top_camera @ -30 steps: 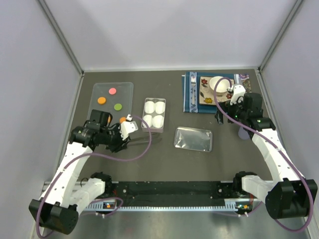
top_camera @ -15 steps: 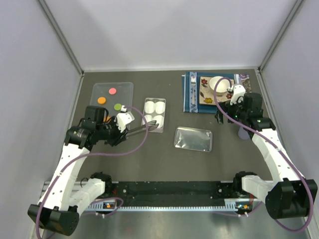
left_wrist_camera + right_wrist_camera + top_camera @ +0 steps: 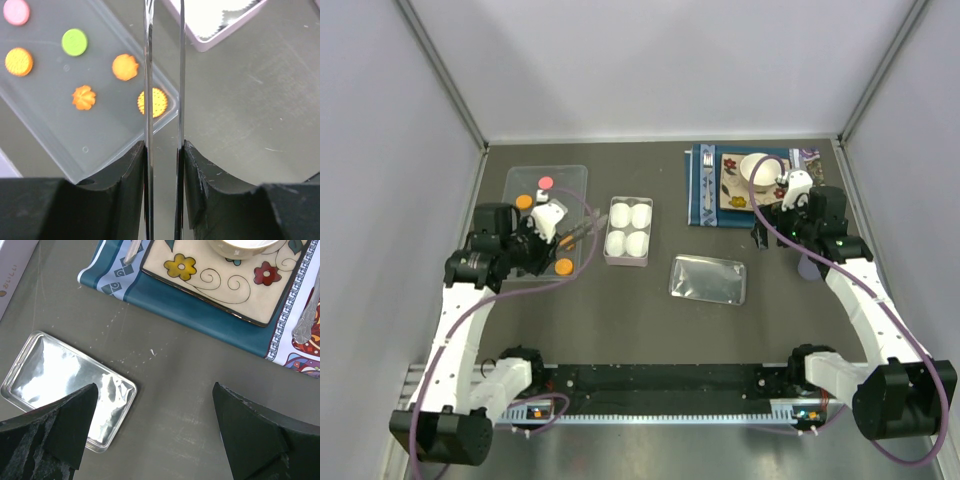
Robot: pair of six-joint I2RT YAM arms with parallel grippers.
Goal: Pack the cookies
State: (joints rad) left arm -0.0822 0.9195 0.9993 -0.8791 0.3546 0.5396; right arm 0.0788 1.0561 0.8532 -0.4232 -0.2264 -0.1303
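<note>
A: While the left fingers (image 3: 136, 165) are clenched on the tweezers (image 3: 148, 75), is anything caught between the blades?

B: No. The two thin blades run out ahead of the fingers with a narrow gap, and table, tray and part of a cookie show through it. The cookies (image 3: 74, 42) lie loose in the clear tray (image 3: 50, 135). One yellow-orange cookie (image 3: 159, 102) sits directly beneath the left blade, just ahead of the fingers. The rest are off to the left of the blades and farther out.

A: What could go wrong from here?

B: As I judge it, the blades are long and thin, so a slight twist in the fingers would swing the tips wide of so small a disc. A pinch off centre could flick the cookie out of the tray or tip it on edge. Pressing down could shove the light tray aside.

A: Anything in the way?

B: The tray's raised rim crosses under the blades, between that cookie and the four-cup box (image 3: 205, 44) ahead and to the right. A low carry could clip it. The right fingers (image 3: 60, 415) are spread wide and hold nothing. They hover over bare table with the clear lid (image 3: 65, 370) just ahead to their left and the placemat (image 3: 200, 315) and plate (image 3: 220, 290) beyond, so I don't expect them to interfere.
</note>
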